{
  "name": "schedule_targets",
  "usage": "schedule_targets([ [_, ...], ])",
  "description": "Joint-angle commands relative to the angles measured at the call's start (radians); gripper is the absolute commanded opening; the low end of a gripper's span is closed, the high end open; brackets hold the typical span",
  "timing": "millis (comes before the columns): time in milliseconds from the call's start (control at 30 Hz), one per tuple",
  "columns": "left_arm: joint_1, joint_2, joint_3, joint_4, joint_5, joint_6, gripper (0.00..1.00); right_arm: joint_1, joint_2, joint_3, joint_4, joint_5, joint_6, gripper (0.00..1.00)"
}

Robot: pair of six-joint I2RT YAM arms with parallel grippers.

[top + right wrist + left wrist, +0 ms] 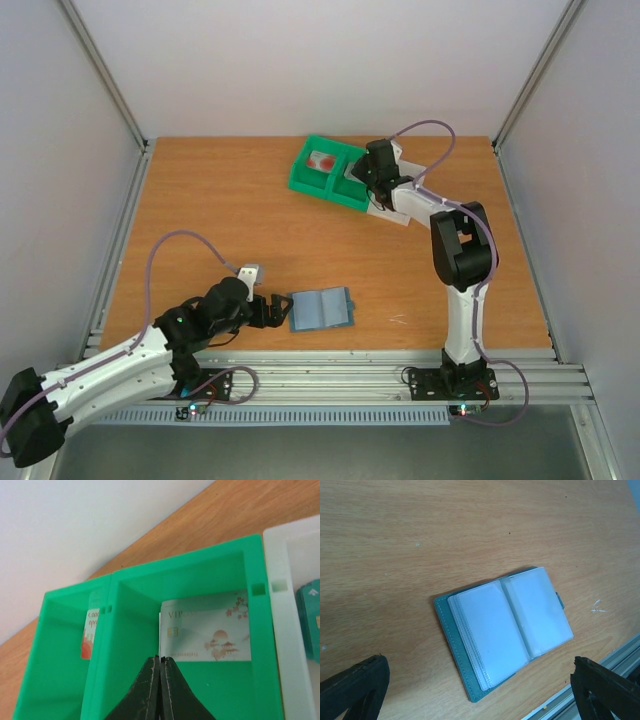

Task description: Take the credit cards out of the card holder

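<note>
Card holder (502,630) lies open just ahead of left gripper (275,311), jaws spread wide either side; sleeves look empty, glare permitting. Right gripper (160,661) pressed together, tip at near edge of grey card (207,630) in green tray (180,567), probably seating it.

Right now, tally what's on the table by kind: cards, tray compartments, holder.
Credit cards: 3 (white-red card, grey VIP card, teal card)
green tray compartments: 2
white tray compartment: 1
card holder: 1
Total: 7
</note>
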State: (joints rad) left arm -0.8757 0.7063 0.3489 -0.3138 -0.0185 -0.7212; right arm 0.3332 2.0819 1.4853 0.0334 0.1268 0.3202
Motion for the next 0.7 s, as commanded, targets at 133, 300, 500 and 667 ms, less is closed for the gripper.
schedule_targets([
  [133, 0.001, -0.004, 0.054, -0.031, -0.01, 0.002, 0.99, -0.036, 0.064, 0.083, -0.022, -0.002, 0.044, 0.01],
  [300, 0.001, -0.028, 0.05, -0.044, -0.021, -0.02, 0.99, -0.04, 0.091, 0.102, -0.025, -0.023, 0.036, 0.01],
  [500, 0.001, -0.041, 0.043, -0.042, -0.031, -0.03, 0.99, -0.053, 0.129, 0.144, -0.092, -0.034, 0.048, 0.01],
  [667, 0.001, -0.014, 0.053, -0.049, -0.038, -0.025, 0.99, -0.064, 0.144, 0.153, -0.077, -0.048, 0.059, 0.01],
])
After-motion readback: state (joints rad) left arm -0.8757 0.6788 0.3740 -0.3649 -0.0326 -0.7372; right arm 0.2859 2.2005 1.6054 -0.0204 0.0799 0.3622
